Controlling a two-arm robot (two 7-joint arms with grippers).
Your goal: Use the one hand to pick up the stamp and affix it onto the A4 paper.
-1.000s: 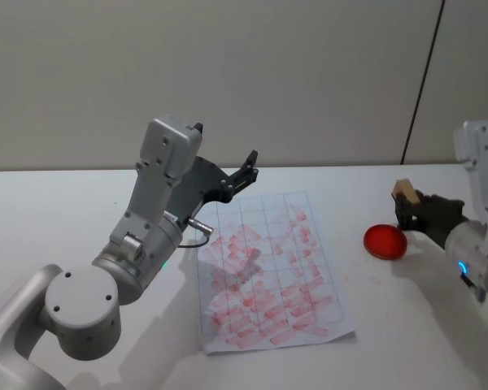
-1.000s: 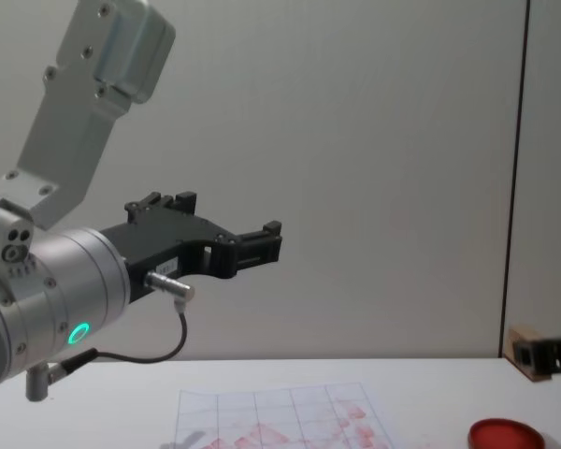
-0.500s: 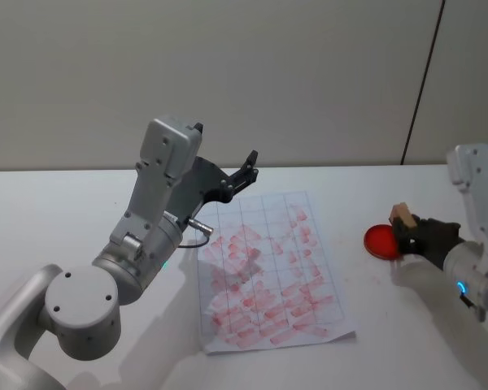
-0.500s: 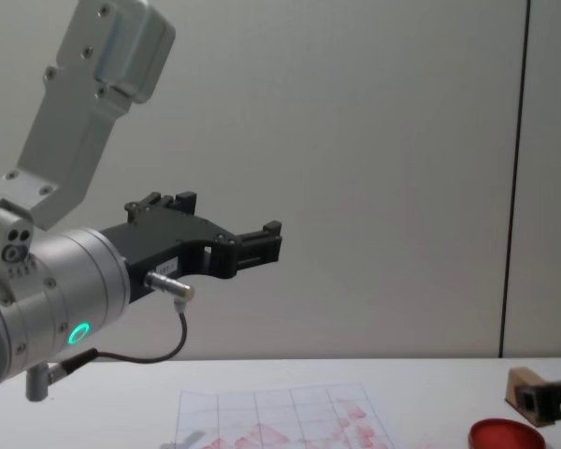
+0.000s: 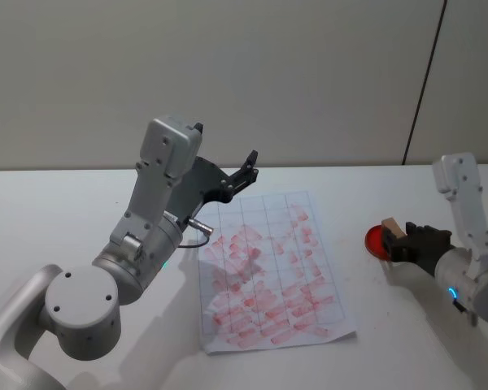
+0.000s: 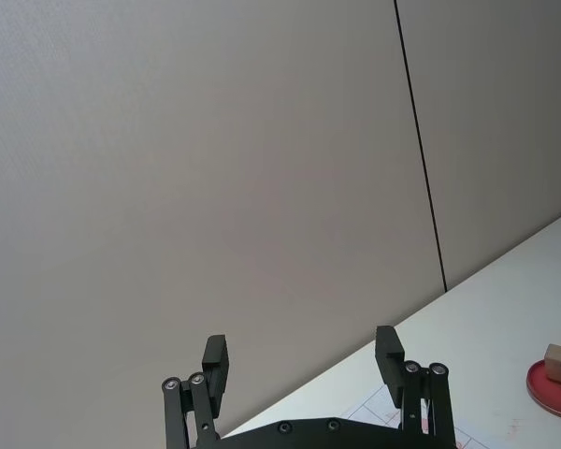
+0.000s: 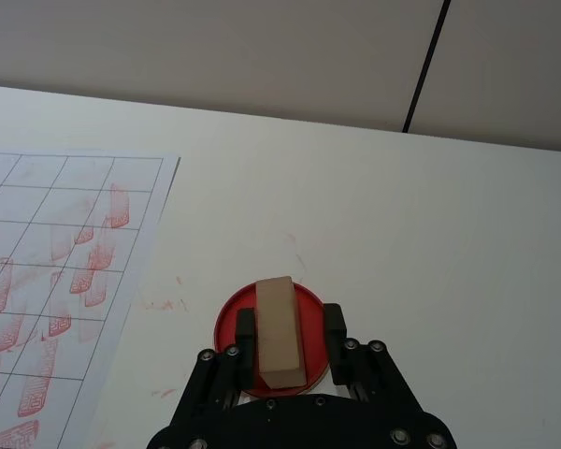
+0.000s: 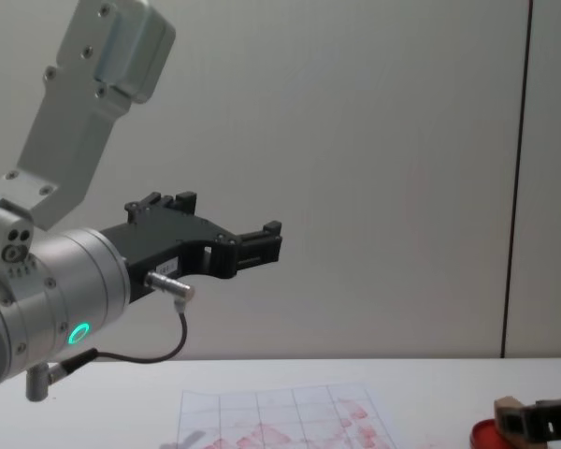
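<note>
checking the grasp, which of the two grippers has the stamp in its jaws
The right gripper: its jaws are opening around the stamp over the red ink pad. The left gripper hangs open and raised, holding nothing.

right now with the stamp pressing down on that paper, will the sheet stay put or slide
The A4 paper lies loose on the table, so it would probably slide or buckle if dragged sideways. A straight-down press by the stamp in the right gripper should pin it.

The arms are silver-grey with rounded joints, screw heads and glowing green-blue ring lights; a thin black cable loops beneath the left gripper (image 8: 262, 245), black like the right gripper (image 7: 282, 327).
</note>
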